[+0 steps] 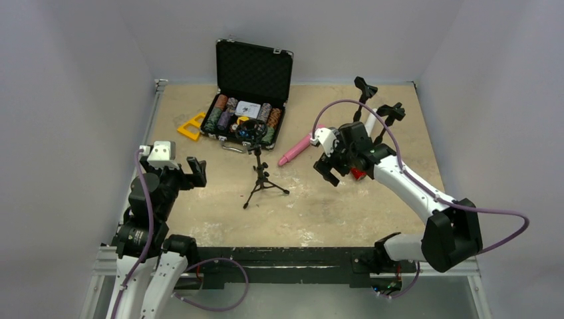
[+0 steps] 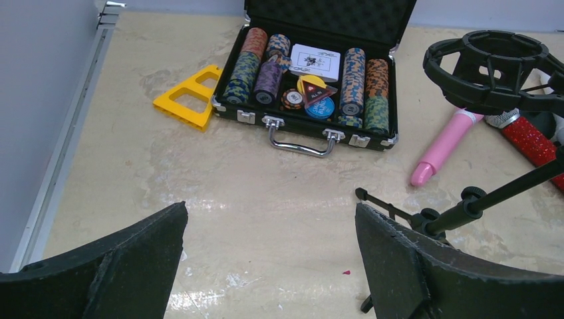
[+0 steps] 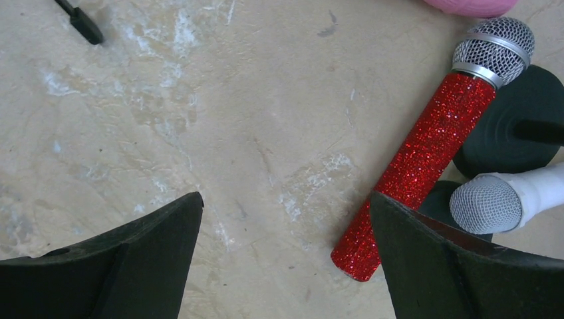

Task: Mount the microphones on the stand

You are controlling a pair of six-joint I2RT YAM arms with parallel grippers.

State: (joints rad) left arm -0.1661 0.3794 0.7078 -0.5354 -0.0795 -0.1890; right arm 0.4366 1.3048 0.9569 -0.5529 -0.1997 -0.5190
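The glittery red microphone (image 3: 425, 159) lies on the table, its grey mesh head pointing away from my right gripper. The white microphone (image 3: 499, 199) rests beside it on black round stand bases (image 3: 512, 129). The pink microphone (image 1: 296, 149) lies left of them, nearer the middle of the table. The tripod stand (image 1: 258, 173) with a black ring mount (image 2: 495, 70) is upright in the middle. My right gripper (image 3: 286, 199) hangs open, and the red microphone's tail end shows just inside its right finger. My left gripper (image 2: 271, 212) is open and empty, left of the tripod.
An open black case of poker chips (image 1: 249, 100) stands at the back, with a yellow plastic triangle (image 1: 191, 125) to its left. Two more black stands (image 1: 364, 90) rise at the back right. Walls close the table on three sides.
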